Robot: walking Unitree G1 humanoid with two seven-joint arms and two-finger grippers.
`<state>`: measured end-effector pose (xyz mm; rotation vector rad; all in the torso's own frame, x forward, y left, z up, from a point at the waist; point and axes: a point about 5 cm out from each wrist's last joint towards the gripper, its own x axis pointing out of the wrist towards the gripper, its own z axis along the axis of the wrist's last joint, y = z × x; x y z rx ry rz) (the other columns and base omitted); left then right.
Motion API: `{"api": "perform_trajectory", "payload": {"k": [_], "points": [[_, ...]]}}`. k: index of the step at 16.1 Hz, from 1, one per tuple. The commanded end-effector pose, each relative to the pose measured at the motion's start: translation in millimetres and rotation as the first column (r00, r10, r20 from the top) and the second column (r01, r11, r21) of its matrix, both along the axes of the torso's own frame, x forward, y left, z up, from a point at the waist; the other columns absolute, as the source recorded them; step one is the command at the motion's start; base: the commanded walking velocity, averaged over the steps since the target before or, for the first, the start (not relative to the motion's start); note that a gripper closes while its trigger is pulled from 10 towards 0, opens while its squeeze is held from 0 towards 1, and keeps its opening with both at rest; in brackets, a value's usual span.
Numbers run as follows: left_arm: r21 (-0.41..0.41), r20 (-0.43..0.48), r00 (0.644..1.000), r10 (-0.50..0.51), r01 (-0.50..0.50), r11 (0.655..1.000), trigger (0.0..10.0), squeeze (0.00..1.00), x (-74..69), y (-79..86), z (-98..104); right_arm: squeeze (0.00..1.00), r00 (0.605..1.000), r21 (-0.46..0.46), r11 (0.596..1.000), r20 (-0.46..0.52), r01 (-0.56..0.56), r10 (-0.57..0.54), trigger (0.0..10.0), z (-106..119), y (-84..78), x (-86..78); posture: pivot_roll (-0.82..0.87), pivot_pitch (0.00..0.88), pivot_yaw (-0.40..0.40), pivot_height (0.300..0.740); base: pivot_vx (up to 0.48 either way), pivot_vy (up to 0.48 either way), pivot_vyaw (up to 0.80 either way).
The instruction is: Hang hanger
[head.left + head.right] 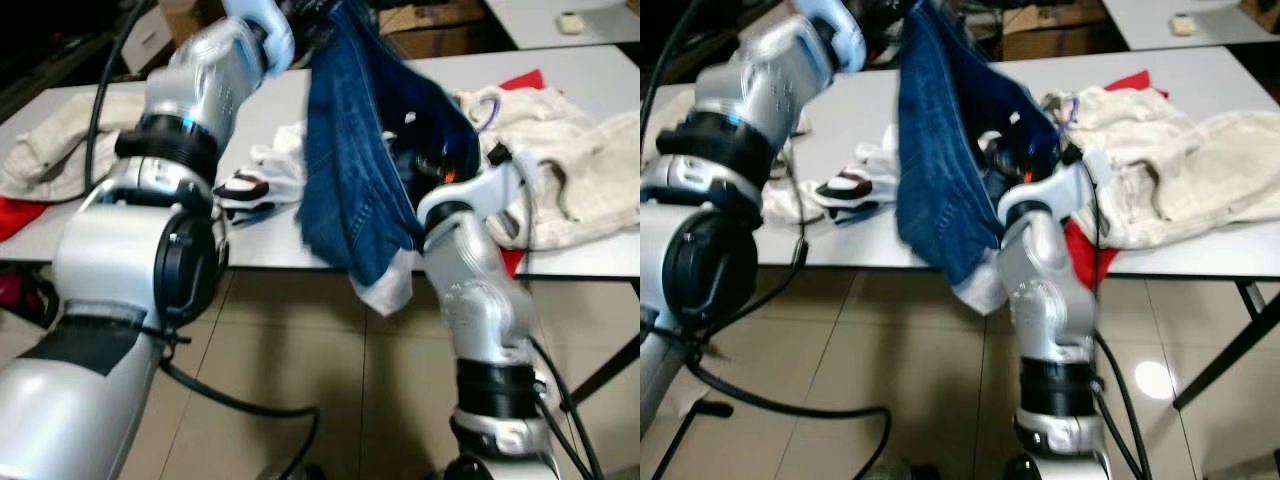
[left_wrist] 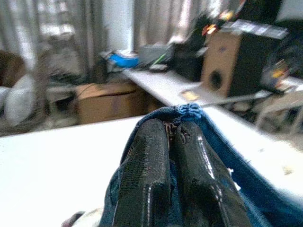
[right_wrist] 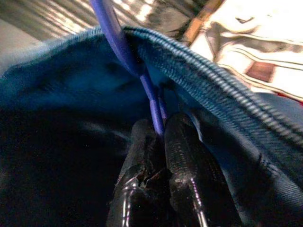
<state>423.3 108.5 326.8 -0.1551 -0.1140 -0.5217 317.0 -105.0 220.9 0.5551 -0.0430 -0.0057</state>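
On my feed the left gripper [image 2: 174, 135] is up high over the table's [image 1: 280, 110] far edge, fingers pinched tight on the waistband of the jeans [image 1: 355, 170], which hang off the near edge. The right gripper [image 3: 161, 130] is buried inside the denim, fingers squeezed onto the thin purple hanger [image 3: 124, 52], which runs up past the waistband seam. A cream garment [image 1: 560, 160] lies toward the table's right end, another cream one [image 1: 50, 150] at the left end, something red [image 1: 20, 215] at the left near edge.
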Motion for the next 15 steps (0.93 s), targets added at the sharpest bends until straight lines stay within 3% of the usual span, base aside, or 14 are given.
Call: {"api": "perform_trajectory", "payload": {"k": [1,3,4,6,8,10,13,14,15], "points": [[0.08,-0.015,0.997,0.08,-0.079,0.994,0.0,0.0,2.7,15.9,-16,0.0,0.999,0.002,0.999,0.012,-0.053,0.053,10.0,13,6.9,-10.7,-0.09,0.0,0.199,0.74,0.0,0.0,0.0],[0.258,-0.108,0.985,0.137,-0.106,0.96,0.0,0.0,1.4,32.3,-70,0.0,0.994,-0.007,0.997,0.076,-0.076,0.076,10.0,46,-5.7,-28.2,-0.12,0.0,0.205,0.74,0.0,0.0,0.0],[0.281,-0.124,0.983,0.139,-0.1,0.954,0.0,0.0,0.4,34.3,-78,0.0,0.993,-0.016,0.997,0.088,-0.08,0.081,10.0,51,-7.3,-29.9,-0.12,0.0,0.205,0.74,0.0,0.0,0.0],[0.388,-0.197,0.973,0.12,-0.035,0.921,0.0,0.0,-8.2,43.0,-121,0.0,0.978,-0.019,0.993,0.169,-0.12,0.121,10.0,78,-14.1,-37.3,-0.14,0.0,0.203,0.74,0.0,0.0,0.0],[0.419,-0.257,0.962,0.09,0.028,0.907,0.0,0.0,-17.6,46.5,-151,0.0,0.961,-0.073,0.978,0.184,-0.197,0.208,10.0,90,-12.6,-43.0,-0.14,0.0,0.191,0.74,0.0,0.0,0.0],[0.427,-0.338,0.941,0.027,0.128,0.895,0.0,0.0,-33.6,41.8,-190,0.0,0.949,-0.018,0.963,0.164,-0.271,0.27,10.0,93,-11.9,-42.7,-0.14,0.0,0.163,0.74,0.0,0.0,0.0],[0.376,-0.351,0.936,-0.034,0.174,0.91,0.0,0.0,-42.0,34.5,-204,0.0,0.933,0.059,0.938,0.147,-0.34,0.329,10.0,96,-11.4,-40.5,-0.13,0.0,0.135,0.74,0.0,0.0,0.0],[0.357,-0.348,0.937,-0.029,0.161,0.92,10.0,0.0,-42.2,34.5,-205,0.0,0.925,0.07,0.929,0.147,-0.363,0.35,10.0,97,-10.4,-40.4,-0.13,0.0,0.126,0.74,0.0,0.0,0.0],[0.274,-0.348,0.935,-0.069,0.172,0.946,10.0,1.0,-43.2,34.8,-203,0.0,0.916,0.083,0.916,0.136,-0.391,0.379,10.0,97,-9.5,-39.7,-0.13,0.0,0.116,0.74,0.0,0.0,0.8]]}}
